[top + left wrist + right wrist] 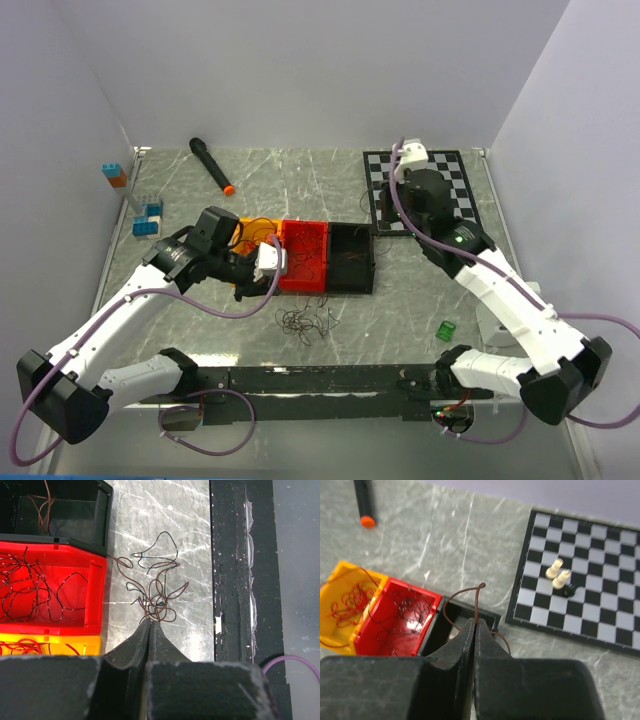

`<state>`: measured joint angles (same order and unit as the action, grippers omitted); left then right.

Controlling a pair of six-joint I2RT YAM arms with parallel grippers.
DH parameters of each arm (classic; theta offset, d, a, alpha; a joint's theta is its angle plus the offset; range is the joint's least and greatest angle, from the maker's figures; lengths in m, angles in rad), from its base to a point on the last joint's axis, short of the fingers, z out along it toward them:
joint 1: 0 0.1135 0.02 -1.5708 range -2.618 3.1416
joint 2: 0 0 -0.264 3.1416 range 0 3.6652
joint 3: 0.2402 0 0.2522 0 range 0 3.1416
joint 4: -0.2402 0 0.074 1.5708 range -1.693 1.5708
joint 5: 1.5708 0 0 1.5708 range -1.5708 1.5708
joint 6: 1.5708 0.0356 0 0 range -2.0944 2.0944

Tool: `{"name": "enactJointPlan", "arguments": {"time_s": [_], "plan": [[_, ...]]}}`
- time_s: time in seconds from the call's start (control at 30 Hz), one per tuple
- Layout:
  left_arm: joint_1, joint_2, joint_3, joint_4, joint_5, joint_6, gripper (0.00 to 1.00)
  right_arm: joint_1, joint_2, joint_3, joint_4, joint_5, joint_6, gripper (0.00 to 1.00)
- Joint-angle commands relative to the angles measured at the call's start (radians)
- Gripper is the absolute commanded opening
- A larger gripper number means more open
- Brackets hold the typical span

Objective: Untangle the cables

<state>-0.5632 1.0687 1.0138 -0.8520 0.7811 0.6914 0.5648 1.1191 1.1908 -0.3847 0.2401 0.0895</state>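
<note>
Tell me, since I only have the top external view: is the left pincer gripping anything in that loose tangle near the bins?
Observer: Left wrist view shows the left pincer shut on nothing, above the loose tangle.
Operator: And the other arm?
Observer: Right wrist view: the right pincer is shut on a brown cable arching above its tips.
Operator: Anything in the black bin?
Observer: Left wrist view shows thin brown wire inside it.
</note>
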Motion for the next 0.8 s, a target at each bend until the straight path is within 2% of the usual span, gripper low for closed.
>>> {"name": "enactJointPlan", "arguments": {"time_s": [0.0, 0.3, 0.53, 0.77], "plan": [[0.000, -0.007, 0.028, -0.010, 0.015, -0.006, 0.05, 0.007, 0.074, -0.013, 0.003, -0.024, 0.050, 0.00], [0.000, -0.004, 0.031, -0.013, 0.012, 0.000, 0.04, 0.020, 0.214, 0.010, 0.032, -0.065, 0.061, 0.00], [0.000, -0.004, 0.031, -0.013, 0.012, 0.000, 0.05, 0.020, 0.336, 0.024, 0.017, -0.018, 0.117, 0.00], [-0.001, -0.009, 0.031, -0.015, 0.004, 0.000, 0.05, 0.020, 0.422, -0.031, 0.023, -0.021, 0.180, 0.00]]}}
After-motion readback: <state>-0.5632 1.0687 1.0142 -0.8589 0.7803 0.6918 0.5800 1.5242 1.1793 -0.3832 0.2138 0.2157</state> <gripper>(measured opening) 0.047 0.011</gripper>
